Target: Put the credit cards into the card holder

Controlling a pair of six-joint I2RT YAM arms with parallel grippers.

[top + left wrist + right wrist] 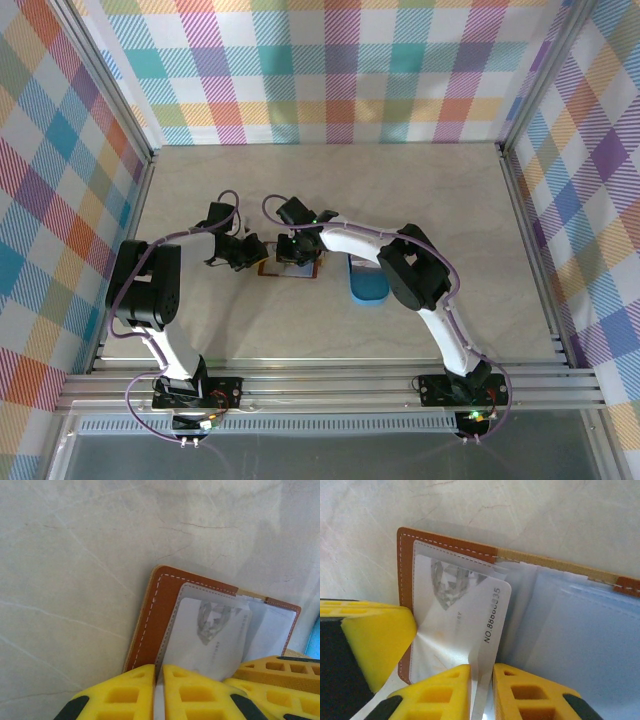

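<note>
Top camera looks down from the near edge; both wrist cameras closely share the card holder (154, 615).

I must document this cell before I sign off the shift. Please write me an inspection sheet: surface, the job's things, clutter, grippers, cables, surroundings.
Surface: pale marbled table; no spills seen.
Job's things: brown card holder lies open on the table; one credit card is partly inside its clear sleeve.
Clutter: blue tray just right of the card holder, partly under the right arm; contents cannot be told.
Grippers: left gripper shut on the card holder's edge; right gripper shut on the credit card.
Cables: purple cables run along both arms, looping above the table.
Surroundings: plaid walls on three sides; aluminium rail at the near edge.
</note>
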